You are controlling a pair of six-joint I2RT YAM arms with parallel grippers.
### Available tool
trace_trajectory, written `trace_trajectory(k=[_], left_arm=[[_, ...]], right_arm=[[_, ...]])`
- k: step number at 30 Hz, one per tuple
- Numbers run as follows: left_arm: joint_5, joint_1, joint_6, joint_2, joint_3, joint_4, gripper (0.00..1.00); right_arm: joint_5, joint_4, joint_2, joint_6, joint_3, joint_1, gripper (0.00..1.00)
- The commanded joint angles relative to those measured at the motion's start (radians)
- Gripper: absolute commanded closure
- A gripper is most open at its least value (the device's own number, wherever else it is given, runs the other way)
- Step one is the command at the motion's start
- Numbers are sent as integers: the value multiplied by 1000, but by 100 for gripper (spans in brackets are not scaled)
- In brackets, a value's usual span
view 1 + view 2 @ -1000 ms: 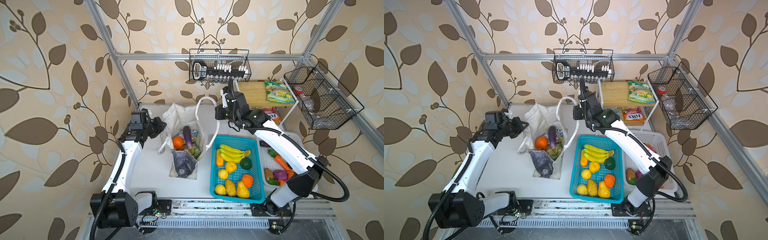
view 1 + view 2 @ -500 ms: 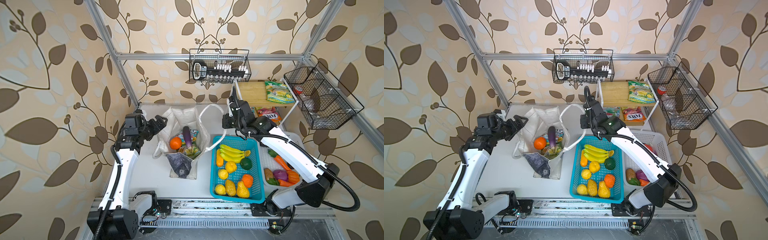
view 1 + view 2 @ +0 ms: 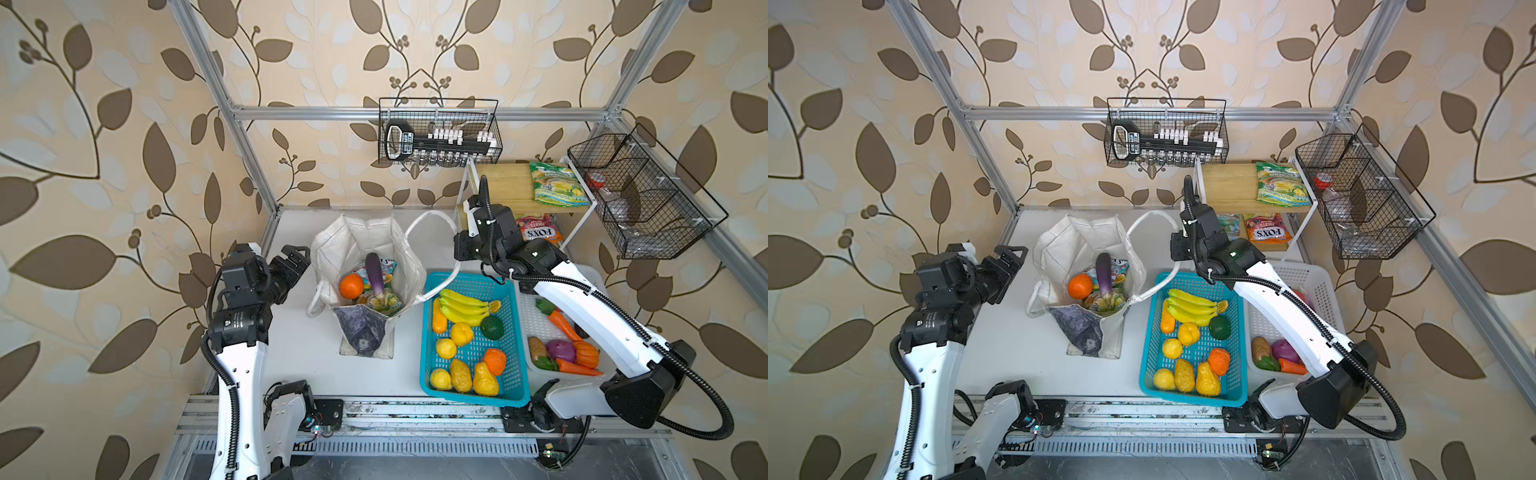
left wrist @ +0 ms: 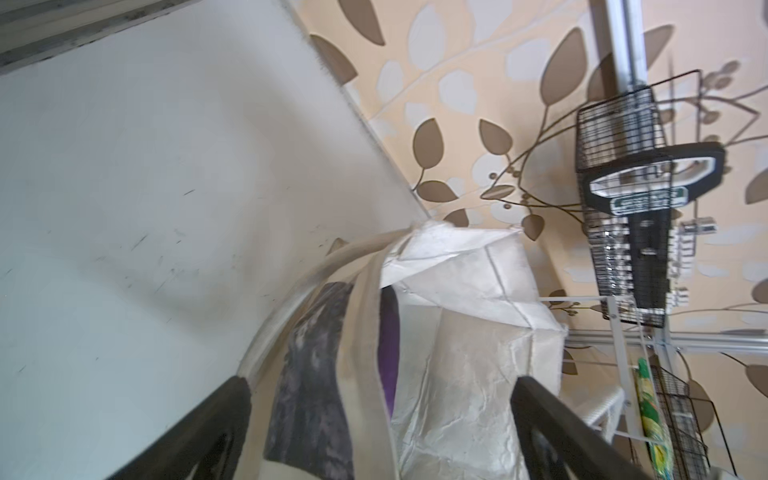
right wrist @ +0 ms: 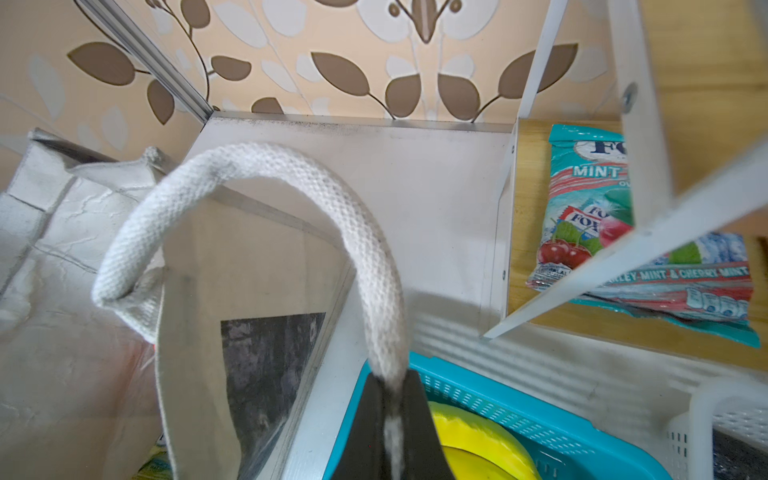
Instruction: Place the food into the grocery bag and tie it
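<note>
Nearest the front, the teal basket [image 3: 473, 400] sits on the counter [image 3: 299, 357]. The banana bunch [image 3: 463, 307] and a lemon [image 3: 445, 348] lie in it, so that food is not in the bag yet.

Just left of it stands the grocery bag [image 3: 365, 241] with its mouth open. The orange fruit [image 3: 351, 286], the eggplant [image 3: 374, 272] and snack packets [image 3: 386, 302] are inside. The bare counter in front of the bag and on its left gives lots of room. On its right the basket is very close (I can't tell if they touch).

The left fingers [image 3: 298, 255] are wide apart and hold nothing. They point at the bag's left side, near the hanging handle [image 3: 312, 305], maybe ready to take it.

Farther back, the right fingers [image 5: 405, 395] are squeezed tight on the raised handle [image 5: 291, 174]. It arches up from the bag's rim and over the basket's corner. I think this keeps it up for tying.

Right behind that arm is the white shelf [image 3: 498, 187], so there is little room to go back. Pulling toward the middle looks safer.
</note>
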Motion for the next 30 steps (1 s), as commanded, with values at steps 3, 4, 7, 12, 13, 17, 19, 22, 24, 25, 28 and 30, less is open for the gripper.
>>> trace_trajectory(k=[3,4,7,12,13,17,19,22,24,25,28,30], left_arm=[[100,113,-159,-82,-142,55,2],[126,133,-203,-120,-195,89,1],[87,144,-237,-197,-283,86,1],[201,180,-364,-230,-477,217,7],[249,180,-409,-223,-523,284,8],[322,180,-459,-145,-592,416,3],[338,180,-449,-89,-604,467,1],[483,177,-569,58,-692,708,1],[521,168,-642,139,-734,867,1],[518,166,-665,156,-748,914,1],[471,131,-640,154,-726,900,7],[435,73,-650,173,-708,926,13]], right_arm=[[-26,24,-26,-40,-30,-5,100],[-28,26,-30,-42,-36,-6,100],[-42,32,-48,-42,-56,-12,100],[-74,52,-77,-40,-85,-13,100],[-75,51,-79,-39,-83,-13,100],[-67,74,-101,-40,-100,-12,100],[-65,77,-101,-38,-104,-13,100],[-69,90,-95,-33,-112,-15,100],[-71,94,-87,-31,-112,-16,100],[-72,96,-82,-30,-113,-15,100],[-73,103,-71,-28,-111,-16,100],[-69,108,-65,-28,-112,-15,100]])
